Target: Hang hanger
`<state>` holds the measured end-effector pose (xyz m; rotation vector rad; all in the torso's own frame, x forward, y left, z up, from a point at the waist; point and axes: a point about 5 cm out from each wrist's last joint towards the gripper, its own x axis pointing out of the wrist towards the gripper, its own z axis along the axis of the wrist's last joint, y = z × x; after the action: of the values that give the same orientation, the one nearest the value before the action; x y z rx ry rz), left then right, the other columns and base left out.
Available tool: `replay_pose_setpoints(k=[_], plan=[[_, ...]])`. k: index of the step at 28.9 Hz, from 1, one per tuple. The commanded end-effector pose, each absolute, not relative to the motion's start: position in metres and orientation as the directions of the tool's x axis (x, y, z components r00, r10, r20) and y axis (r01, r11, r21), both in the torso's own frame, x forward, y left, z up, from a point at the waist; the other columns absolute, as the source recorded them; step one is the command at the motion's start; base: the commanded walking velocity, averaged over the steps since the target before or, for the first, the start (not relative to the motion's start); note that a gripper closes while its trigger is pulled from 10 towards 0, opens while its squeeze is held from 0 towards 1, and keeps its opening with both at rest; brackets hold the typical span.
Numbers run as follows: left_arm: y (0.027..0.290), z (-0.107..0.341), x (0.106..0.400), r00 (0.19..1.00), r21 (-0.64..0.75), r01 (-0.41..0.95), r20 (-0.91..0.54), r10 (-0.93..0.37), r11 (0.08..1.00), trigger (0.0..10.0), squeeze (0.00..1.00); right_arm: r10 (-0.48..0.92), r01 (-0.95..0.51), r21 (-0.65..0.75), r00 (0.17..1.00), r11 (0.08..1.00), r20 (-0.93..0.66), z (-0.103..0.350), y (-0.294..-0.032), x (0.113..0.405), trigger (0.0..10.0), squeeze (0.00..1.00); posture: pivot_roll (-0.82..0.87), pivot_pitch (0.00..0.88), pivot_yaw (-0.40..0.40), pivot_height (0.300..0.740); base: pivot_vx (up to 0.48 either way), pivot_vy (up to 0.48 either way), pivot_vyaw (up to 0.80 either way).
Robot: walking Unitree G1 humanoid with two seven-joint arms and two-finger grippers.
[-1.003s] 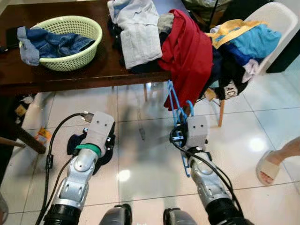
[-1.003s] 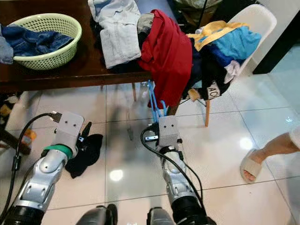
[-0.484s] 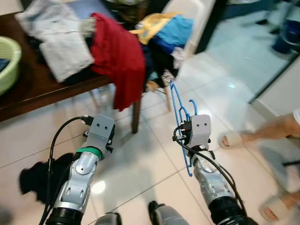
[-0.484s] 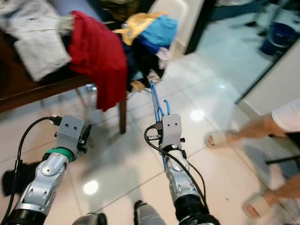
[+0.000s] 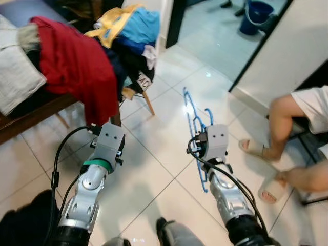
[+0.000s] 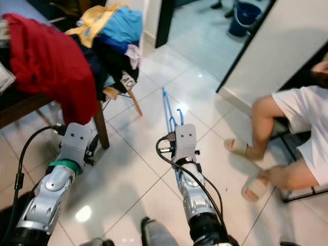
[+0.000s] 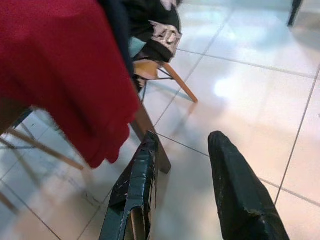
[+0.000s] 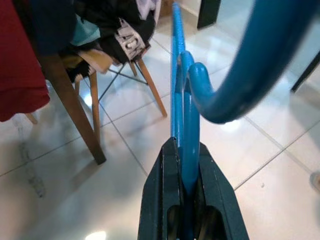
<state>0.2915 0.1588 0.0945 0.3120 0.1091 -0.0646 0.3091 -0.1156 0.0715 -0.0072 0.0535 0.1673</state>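
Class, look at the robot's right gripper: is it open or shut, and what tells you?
Shut. In the right wrist view the right gripper has its jaws pressed against both sides of the blue hanger, leaving no gap.

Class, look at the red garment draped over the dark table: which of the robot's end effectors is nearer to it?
Left. The left end effector hovers open just below the red garment, beside the table leg. The right end effector, clamped on the blue hanger, sits farther off over open floor.

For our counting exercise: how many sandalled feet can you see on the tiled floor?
2. One beige sandal rests nearer the white wall; the other beige sandal lies closer to the camera, both right of the right claw.
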Motion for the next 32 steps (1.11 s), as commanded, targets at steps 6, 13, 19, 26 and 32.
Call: replay_pose_setpoints(k=[6, 13, 19, 26, 32], plan=[[0.1555, 0.0887, 0.2881, 0.987, 0.299, 0.102, -0.146, -0.060, 0.949, 10.0, 0.00, 0.145, -0.147, -0.016, 0.987, 0.989, -0.074, 0.0672, -0.1236, 0.3078, 10.0, 0.00, 0.04, 0.090, 0.014, 0.733, 0.000, 0.000, -0.79], [0.1566, 0.0887, 0.2888, 0.987, 0.305, 0.105, -0.148, -0.062, 0.947, 10.0, 0.00, 0.149, -0.150, -0.014, 0.986, 0.989, -0.072, 0.0683, -0.1217, 0.3094, 10.0, 0.00, 0.04, 0.086, 0.017, 0.733, 0.000, 0.000, -0.79], [0.1575, 0.0892, 0.2901, 0.987, 0.311, 0.107, -0.146, -0.064, 0.944, 10.0, 0.00, 0.149, -0.151, -0.012, 0.986, 0.989, -0.070, 0.0687, -0.1206, 0.3095, 10.0, 0.00, 0.04, 0.085, 0.019, 0.733, 0.000, 0.000, -0.79], [0.1573, 0.0885, 0.2907, 0.985, 0.302, 0.118, -0.158, -0.072, 0.946, 10.0, 0.00, 0.148, -0.149, -0.013, 0.987, 0.989, -0.068, 0.0687, -0.1207, 0.3097, 10.0, 0.00, 0.04, 0.076, 0.023, 0.733, 0.000, 0.000, -0.79], [0.1564, 0.0894, 0.2914, 0.984, 0.294, 0.129, -0.159, -0.084, 0.947, 10.0, 0.00, 0.150, -0.151, -0.012, 0.987, 0.989, -0.060, 0.0705, -0.1200, 0.3112, 10.0, 0.00, 0.04, 0.071, 0.027, 0.733, 0.000, 0.000, -0.79]])
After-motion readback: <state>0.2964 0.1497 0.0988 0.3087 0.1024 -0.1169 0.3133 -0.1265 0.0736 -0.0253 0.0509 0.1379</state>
